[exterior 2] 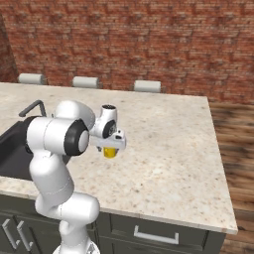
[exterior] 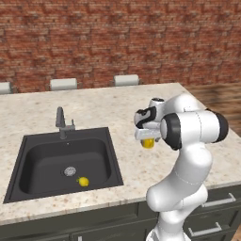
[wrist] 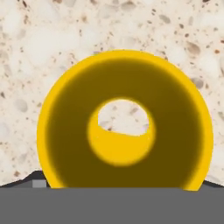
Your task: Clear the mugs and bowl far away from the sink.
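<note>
A yellow mug (exterior: pixel 148 143) stands on the speckled counter to the right of the sink (exterior: pixel 52 160). My gripper (exterior: pixel 148 140) hangs straight over the mug and points down at it. From the right base view the mug (exterior 2: pixel 109 152) peeks out just below the hand, where the gripper (exterior 2: pixel 110 148) sits. The hand view looks straight down into the mug (wrist: pixel 70 131), and its round rim spans most of the picture. Two dark fingertips (wrist: pixel 36 177) stand far apart at the mug's sides, so the gripper is open. The bowl is out of view.
The black sink has a grey faucet (exterior: pixel 61 123) at its back and a small round yellow lump (exterior: pixel 83 181) near the drain. Several pale chair backs (exterior: pixel 63 84) line the far counter edge. The counter ends at the right, over wooden floor (exterior 2: pixel 238 149).
</note>
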You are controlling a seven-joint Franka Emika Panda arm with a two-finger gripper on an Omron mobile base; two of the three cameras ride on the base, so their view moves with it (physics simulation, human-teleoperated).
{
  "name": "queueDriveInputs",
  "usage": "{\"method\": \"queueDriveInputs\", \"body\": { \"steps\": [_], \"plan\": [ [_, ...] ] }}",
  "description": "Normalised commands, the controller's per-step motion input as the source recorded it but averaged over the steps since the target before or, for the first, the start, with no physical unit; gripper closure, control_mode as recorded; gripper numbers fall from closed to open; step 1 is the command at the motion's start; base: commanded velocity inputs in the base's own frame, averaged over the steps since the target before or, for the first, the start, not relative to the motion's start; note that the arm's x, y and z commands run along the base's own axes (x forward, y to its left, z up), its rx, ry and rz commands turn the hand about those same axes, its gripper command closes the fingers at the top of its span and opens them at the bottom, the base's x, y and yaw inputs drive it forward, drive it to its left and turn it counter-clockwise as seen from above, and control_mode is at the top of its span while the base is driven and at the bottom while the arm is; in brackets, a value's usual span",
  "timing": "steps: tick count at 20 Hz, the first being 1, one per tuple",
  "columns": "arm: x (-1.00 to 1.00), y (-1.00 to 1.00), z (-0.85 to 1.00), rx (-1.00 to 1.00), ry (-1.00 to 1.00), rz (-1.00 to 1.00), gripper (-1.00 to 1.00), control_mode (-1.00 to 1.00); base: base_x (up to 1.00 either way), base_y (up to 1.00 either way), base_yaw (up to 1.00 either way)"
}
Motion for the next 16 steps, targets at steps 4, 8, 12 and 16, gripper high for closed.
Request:
{"method": "queueDriveInputs", "body": {
  "steps": [4,8,12,16],
  "plan": [
    [0.17,0.07,-0.23,0.0,0.0,0.03,1.0,-1.0,0.0,0.0,0.0],
    [0.0,0.16,-0.38,0.0,0.0,0.01,1.0,-1.0,0.0,0.0,0.0],
    [-0.22,0.14,-0.52,0.0,0.0,0.0,1.0,-1.0,0.0,0.0,0.0],
    [-0.47,0.04,-0.56,0.0,0.0,0.0,1.0,-1.0,0.0,0.0,0.0]
  ]
}}
